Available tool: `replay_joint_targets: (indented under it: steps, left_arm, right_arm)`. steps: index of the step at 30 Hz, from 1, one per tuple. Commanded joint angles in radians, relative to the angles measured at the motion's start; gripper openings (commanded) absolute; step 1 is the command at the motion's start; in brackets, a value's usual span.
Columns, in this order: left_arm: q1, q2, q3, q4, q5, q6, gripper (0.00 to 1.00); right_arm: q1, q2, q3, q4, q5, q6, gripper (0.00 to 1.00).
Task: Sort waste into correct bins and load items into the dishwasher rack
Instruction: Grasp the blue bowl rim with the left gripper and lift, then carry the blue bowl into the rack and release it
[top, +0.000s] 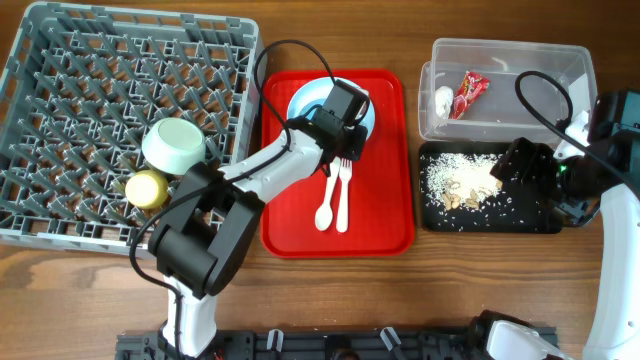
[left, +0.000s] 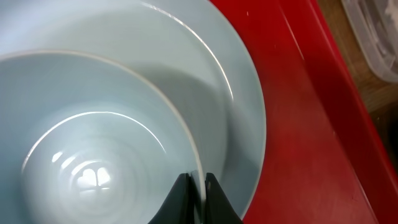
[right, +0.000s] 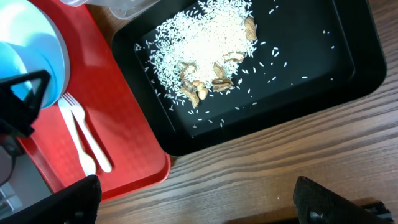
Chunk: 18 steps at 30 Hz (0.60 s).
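Left wrist view: the left gripper (left: 198, 182) pinches the rim of the light blue bowl (left: 93, 155), which sits on the pale round plate (left: 236, 93) on the red tray (left: 311, 124). Overhead, the light green bowl (top: 175, 145) and yellow cup (top: 148, 188) stand in the grey dishwasher rack (top: 90, 80). The white spoon (top: 324, 205) and fork (top: 343, 195) lie on the red tray. The right gripper (right: 196, 186), fingers spread wide, hangs over the black tray (right: 311, 93) of rice crumbs (right: 199, 50). The red wrapper (top: 470, 92) lies in the clear tub (top: 510, 55).
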Motion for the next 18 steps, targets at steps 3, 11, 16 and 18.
replay_joint_targets:
  steps: [3, 11, 16, 18]
  left_arm:
    - [-0.002, -0.063, 0.011, -0.003, 0.011, -0.011, 0.04]
    - [0.018, -0.262, 0.011, -0.082, 0.011, -0.011, 0.04]
    - [0.101, -0.395, 0.011, -0.154, 0.051, -0.01, 0.04]
    - [0.169, -0.443, 0.011, -0.159, 0.161, -0.005, 0.04]
  right_arm:
    - [-0.003, -0.017, 0.026, -0.004, -0.015, -0.024, 1.0]
    - [-0.003, -0.017, 0.026, -0.004, -0.015, -0.025, 1.0]
    - [-0.003, -0.017, 0.026, -0.003, -0.015, -0.028, 1.0]
    - [-0.003, -0.017, 0.026, -0.003, -0.016, -0.028, 1.0]
